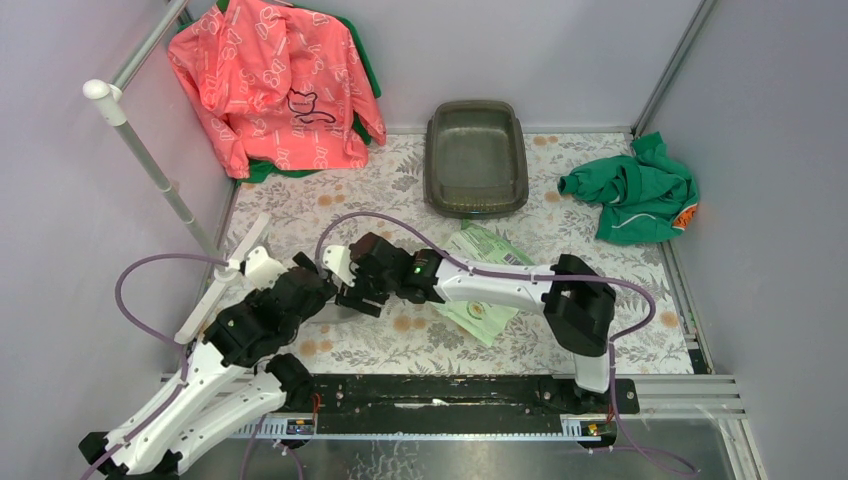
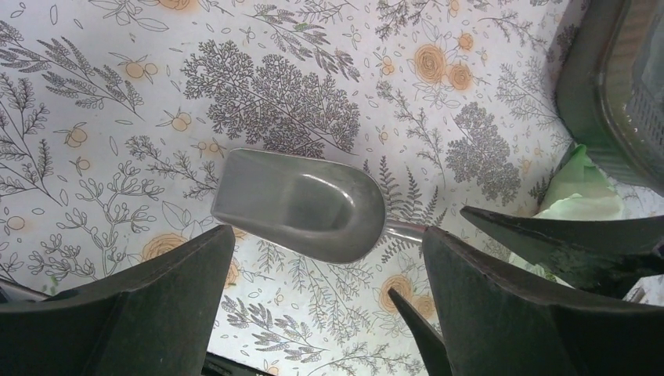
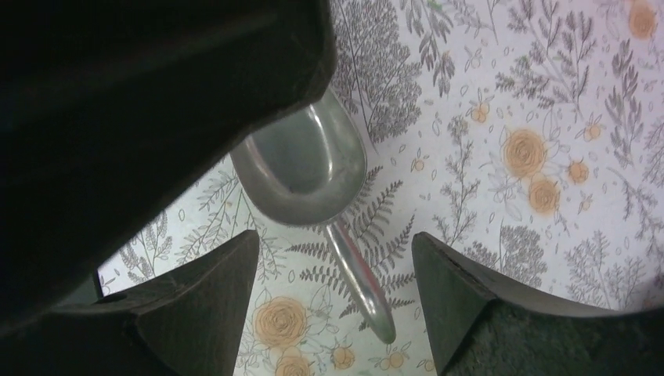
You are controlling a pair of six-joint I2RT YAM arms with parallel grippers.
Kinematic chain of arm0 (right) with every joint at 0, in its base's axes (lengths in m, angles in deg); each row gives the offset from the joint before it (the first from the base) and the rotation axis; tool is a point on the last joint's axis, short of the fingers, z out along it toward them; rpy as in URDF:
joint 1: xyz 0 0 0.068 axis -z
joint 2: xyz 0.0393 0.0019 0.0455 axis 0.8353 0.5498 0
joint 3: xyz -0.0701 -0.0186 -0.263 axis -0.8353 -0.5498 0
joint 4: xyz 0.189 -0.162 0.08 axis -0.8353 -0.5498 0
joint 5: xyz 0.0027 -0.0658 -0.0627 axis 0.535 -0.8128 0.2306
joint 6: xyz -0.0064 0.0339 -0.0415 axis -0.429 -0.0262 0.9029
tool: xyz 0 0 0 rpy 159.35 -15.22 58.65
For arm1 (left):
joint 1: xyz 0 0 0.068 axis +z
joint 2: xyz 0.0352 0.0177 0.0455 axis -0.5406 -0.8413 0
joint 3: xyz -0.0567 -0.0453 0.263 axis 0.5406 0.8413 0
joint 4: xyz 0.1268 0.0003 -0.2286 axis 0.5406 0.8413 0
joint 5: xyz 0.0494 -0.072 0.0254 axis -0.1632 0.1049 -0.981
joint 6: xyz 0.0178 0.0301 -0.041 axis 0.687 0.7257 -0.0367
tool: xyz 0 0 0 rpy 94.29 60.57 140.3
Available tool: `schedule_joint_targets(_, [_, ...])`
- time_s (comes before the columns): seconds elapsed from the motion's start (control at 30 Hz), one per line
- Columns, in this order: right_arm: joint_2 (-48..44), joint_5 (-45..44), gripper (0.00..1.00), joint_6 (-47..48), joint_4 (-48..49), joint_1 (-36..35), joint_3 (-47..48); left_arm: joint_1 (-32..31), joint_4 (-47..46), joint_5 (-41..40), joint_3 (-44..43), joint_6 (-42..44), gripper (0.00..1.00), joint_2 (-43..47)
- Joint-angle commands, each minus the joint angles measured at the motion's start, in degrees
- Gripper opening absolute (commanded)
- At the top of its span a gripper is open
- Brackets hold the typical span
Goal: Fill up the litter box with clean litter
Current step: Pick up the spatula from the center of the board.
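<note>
Dark grey-olive litter box (image 1: 476,160), rectangular, rounded corners; upright, far centre

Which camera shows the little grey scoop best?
The left wrist view: the scoop shows its whole bowl, though most of the handle is hidden. The right wrist view shows the handle but only part of the bowl. In the top view it is partly hidden.

Pale lilac walls (image 1: 560,50) are enclosing the desk (image 1: 300,200) on three sides. A white cloth printed with grey ferns and orange roses is covering it. Metal posts (image 1: 675,65) are standing at the back corners. A white pole (image 1: 147,160) is slanting along the left side. A black rail (image 1: 440,392) is running along the near edge. Light is falling evenly, and shadows are staying soft.
</note>
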Motion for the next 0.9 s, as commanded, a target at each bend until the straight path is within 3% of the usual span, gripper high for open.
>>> schedule_joint_targets(0.0, [5.5, 2.5, 0.78, 1.5, -1.7, 1.1, 4.1, -0.9, -6.7, 1.7, -2.4, -0.6, 0.99, 1.9])
schedule_joint_targets(0.27, [14.4, 2.5, 0.74, -0.7, -3.8, 3.2, 13.1, -0.9, -3.8, 0.4, -1.2, -5.9, 0.99, 6.8])
schedule_joint_targets(0.5, [16.0, 6.1, 0.66, -2.7, -3.0, 5.7, 13.6, -0.9, 0.4, -3.4, -1.6, -8.5, 0.99, 7.8])
schedule_joint_targets(0.7, [0.5, 12.5, 0.70, -5.6, 12.8, 6.2, -5.7, -0.9, 0.5, -7.0, -2.2, -6.9, 0.99, 7.0])
schedule_joint_targets(0.87, [-7.1, 13.4, 0.71, -5.9, 16.6, 6.2, -12.3, -1.0, -2.3, -5.7, -1.4, -4.8, 0.99, 4.4])
